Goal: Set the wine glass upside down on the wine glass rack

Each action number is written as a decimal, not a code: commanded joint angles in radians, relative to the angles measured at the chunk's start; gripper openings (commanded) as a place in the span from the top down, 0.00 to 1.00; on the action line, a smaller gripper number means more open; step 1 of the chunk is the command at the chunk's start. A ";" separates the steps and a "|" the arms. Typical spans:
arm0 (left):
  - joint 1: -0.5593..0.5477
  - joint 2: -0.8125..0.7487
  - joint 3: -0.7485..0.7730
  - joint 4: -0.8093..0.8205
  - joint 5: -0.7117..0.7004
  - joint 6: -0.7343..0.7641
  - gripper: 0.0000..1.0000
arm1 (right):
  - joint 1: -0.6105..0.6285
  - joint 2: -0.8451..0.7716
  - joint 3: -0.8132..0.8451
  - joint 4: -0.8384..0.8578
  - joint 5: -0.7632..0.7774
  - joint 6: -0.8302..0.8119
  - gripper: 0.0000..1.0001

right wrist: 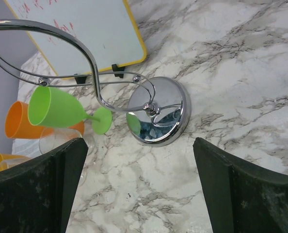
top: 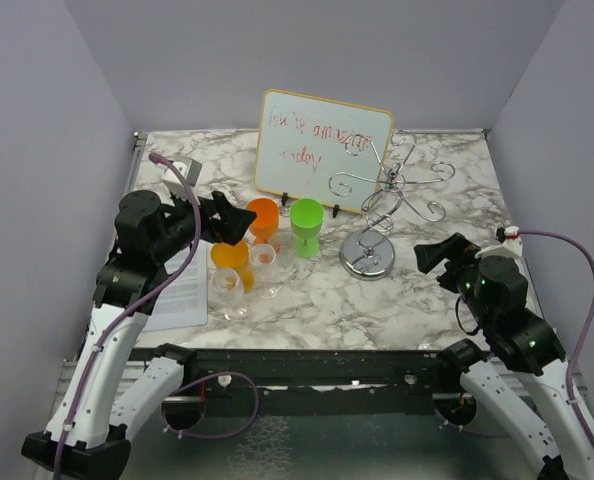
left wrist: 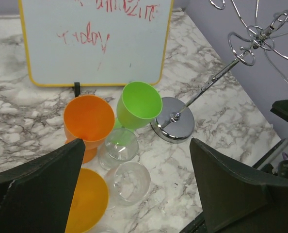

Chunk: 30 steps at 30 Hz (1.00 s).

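Currently the left gripper [top: 235,222] and right gripper [top: 429,256] gape empty; the green wine glass [top: 305,222] stands upright left of the wine glass rack [top: 369,252].

A lab test cell: grey walls [top: 327,50] enclose a marble-print tabletop [top: 327,300].

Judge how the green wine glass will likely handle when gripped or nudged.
The green wine glass looks like opaque plastic, so it is probably light and not brittle. Its wide bowl on a thin stem and small foot would likely tip if nudged.
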 commanded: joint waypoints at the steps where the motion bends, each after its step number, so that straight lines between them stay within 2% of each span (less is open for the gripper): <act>1: -0.008 0.091 -0.008 -0.019 0.101 -0.086 0.16 | -0.002 -0.008 0.010 0.001 -0.038 -0.028 0.02; 5: -0.042 0.179 0.031 -0.015 0.083 -0.116 0.30 | -0.002 0.020 -0.013 0.031 -0.065 -0.019 0.05; 8: -0.119 0.258 0.068 -0.009 0.009 -0.114 0.39 | -0.003 0.046 -0.037 0.029 -0.055 0.018 0.07; 13: -0.280 0.385 0.121 0.041 -0.129 -0.086 0.44 | -0.002 0.072 -0.077 0.013 -0.046 0.121 0.10; 18: -0.348 0.515 0.191 0.119 -0.096 -0.025 0.51 | -0.003 0.089 -0.136 0.046 -0.099 0.200 0.13; 24: -0.351 0.631 0.214 0.127 -0.154 -0.002 0.52 | -0.002 0.120 -0.202 0.125 -0.186 0.236 0.16; 30: -0.355 0.687 0.185 0.200 -0.070 -0.002 0.46 | -0.002 0.162 -0.242 0.181 -0.252 0.242 0.17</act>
